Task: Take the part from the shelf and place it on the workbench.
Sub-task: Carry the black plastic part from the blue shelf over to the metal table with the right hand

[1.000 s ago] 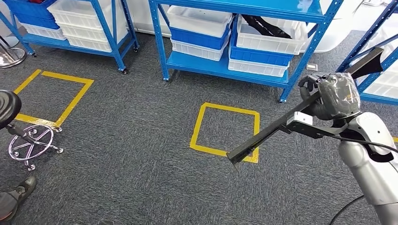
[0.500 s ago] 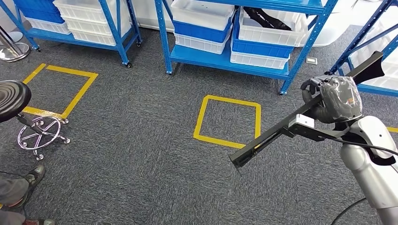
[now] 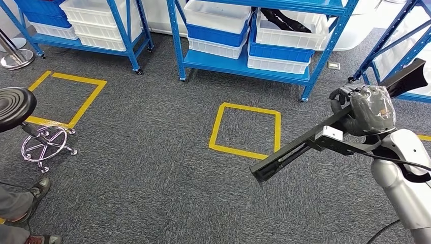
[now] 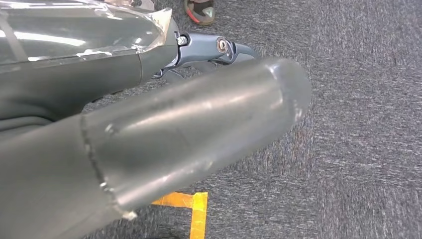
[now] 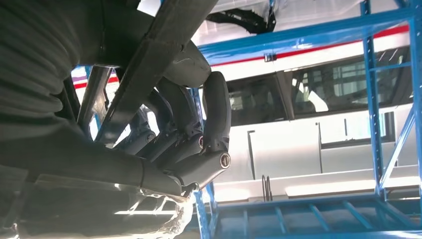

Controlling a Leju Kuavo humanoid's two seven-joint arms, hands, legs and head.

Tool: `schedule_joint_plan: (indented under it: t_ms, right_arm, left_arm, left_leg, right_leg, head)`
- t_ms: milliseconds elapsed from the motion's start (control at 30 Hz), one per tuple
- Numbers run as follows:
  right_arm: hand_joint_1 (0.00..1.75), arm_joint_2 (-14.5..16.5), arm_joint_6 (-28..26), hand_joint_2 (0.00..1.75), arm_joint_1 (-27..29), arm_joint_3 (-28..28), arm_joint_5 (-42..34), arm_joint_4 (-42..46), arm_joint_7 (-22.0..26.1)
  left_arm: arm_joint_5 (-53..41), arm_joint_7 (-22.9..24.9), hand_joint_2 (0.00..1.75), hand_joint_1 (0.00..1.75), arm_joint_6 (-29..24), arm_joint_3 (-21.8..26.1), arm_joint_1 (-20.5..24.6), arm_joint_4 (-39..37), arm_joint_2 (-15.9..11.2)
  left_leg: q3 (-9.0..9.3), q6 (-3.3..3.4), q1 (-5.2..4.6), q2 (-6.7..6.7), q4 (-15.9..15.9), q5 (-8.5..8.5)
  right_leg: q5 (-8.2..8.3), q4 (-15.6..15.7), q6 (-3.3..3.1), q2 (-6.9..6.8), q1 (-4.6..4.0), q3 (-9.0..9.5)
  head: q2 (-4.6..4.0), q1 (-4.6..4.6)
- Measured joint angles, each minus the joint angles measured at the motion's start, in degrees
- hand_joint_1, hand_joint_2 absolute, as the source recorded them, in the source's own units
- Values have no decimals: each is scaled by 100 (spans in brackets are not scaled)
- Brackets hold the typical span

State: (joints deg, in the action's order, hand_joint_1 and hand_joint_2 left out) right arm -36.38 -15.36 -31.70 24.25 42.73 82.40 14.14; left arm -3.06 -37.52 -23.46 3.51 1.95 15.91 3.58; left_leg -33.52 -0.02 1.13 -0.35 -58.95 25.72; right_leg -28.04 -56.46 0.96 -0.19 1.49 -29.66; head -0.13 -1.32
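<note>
Carrying the part point(image 3: 310, 141), a long black metal bar with a flared end, the right hand point(image 3: 363, 109) has its fingers point(image 5: 191, 132) wrapped tight round the bar near its upper end; the bar slants down and forward over the grey carpet, its low tip hanging just beside the yellow tape square point(image 3: 246, 129). Compared with a second ago the whole head view has shifted: the blue shelf rack point(image 3: 249, 35) with its white and blue bins sits a bit higher and further off, the black stool point(image 3: 18, 109) has slid into fuller view at left, and a person's shoe point(image 3: 30, 195) shows more. That reads as the robot backing or turning away from the shelf, not things moving. Hand and part keep the same pose relative to the body, so the grasp looks stable. Pick step judged done; transit to the worktop under way, placing not yet done. Left hand point(image 4: 149, 124) hangs over the carpet, and whether its fingers are apart or closed I cannot tell. Risk: the long bar's free end could clip a rack upright during a turn.
</note>
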Motion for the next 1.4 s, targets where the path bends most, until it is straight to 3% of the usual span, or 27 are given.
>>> schedule_joint_plan:
  t_ms: [133,400,933,1033,1100,1167,1233,1300,1333,1400]
  right_arm:
    - [152,-20,-281,175,62,-52,170,0,-42]
    - [152,-46,-415,175,183,-172,375,15,-203]
    - [152,-186,-399,175,688,-701,-40,74,-181]
    - [152,-211,-404,175,751,-769,-81,77,-148]
    - [152,-246,-409,175,781,-821,-91,83,-125]
    - [152,-277,-412,175,790,-866,-96,87,-108]
    - [152,-288,-414,175,803,-884,-99,87,-103]
    - [152,-288,-414,175,838,-886,-99,87,-99]
    - [152,-289,-415,175,851,-887,-97,86,-93]
    - [152,-295,-417,175,855,-892,-95,86,-79]
  left_arm:
    - [9,1,0,0,-14,-1,3,-8,6]
    - [52,-7,0,0,-17,1,2,-11,-15]
    - [4,47,0,0,-15,-49,31,-13,-11]
    - [4,61,0,0,-18,-72,47,-13,-11]
    - [4,66,0,0,-19,-80,67,-13,-2]
    - [4,74,0,0,-21,-91,86,-13,8]
    - [5,81,0,0,-23,-102,93,-13,14]
    - [6,84,0,0,-25,-107,93,-13,30]
    - [7,84,0,0,-25,-108,94,-13,38]
    - [8,85,0,0,-25,-111,98,-13,50]
  left_leg:
    - [-20,53,-57,-4,117,-2]
    - [-108,163,-135,-8,112,-68]
    - [-138,214,-173,-7,87,-91]
    - [-142,252,-195,-3,84,-93]
    - [-124,319,-169,28,153,-137]
    - [-112,386,-131,83,228,-189]
    - [-128,406,-134,147,237,-202]
    - [-143,403,-145,223,234,-203]
    - [-147,398,-147,268,230,-204]
    - [-149,367,-137,361,208,-200]
  right_leg:
    - [0,-30,58,1,-69,-72]
    - [98,31,194,-1,-8,-131]
    - [143,33,262,-1,24,-151]
    - [163,52,295,5,47,-158]
    - [139,19,316,10,60,-194]
    - [-67,-334,284,12,65,-377]
    - [-406,-1077,242,14,60,-727]
    - [-567,-1588,267,13,53,-955]
    - [-515,-1530,305,4,54,-911]
    - [-231,-817,398,-121,65,-521]
  head:
    - [0,13]
    - [0,16]
    - [0,12]
    - [0,9]
    - [0,12]
    - [0,27]
    - [0,37]
    - [0,34]
    - [0,34]
    - [0,36]
